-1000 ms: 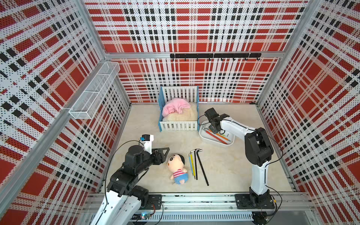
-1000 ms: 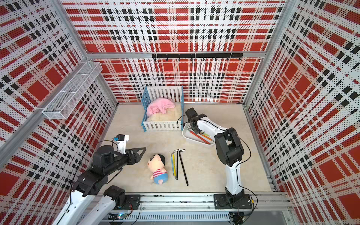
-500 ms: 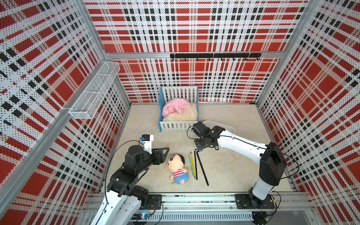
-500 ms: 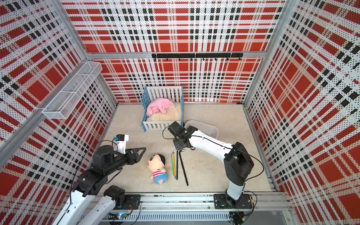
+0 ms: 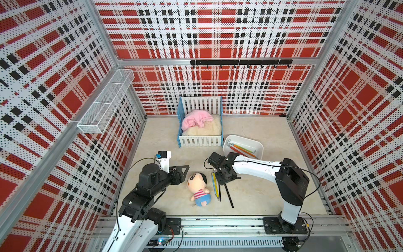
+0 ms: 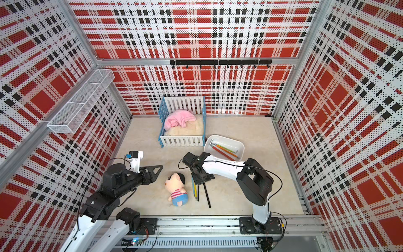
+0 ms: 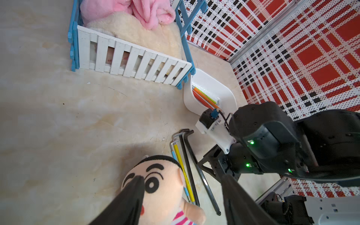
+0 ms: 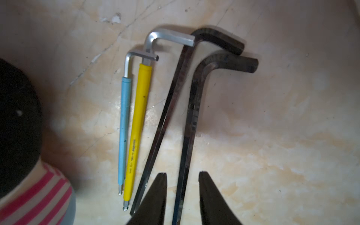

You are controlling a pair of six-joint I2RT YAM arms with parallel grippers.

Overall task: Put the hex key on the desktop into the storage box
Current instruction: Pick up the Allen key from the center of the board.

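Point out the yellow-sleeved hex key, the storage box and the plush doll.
yellow-sleeved hex key [image 8: 139,120]: right wrist view, middle of its yellow sleeve.
storage box [image 5: 246,140]: in a top view, its far inner wall.
plush doll [image 5: 195,182]: in a top view, its face.

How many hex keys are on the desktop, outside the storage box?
4, in a row beside the doll: a blue-sleeved key, a yellow-sleeved key, a black key, and a second black key lined up between the open fingers of the right gripper. None looks hidden.
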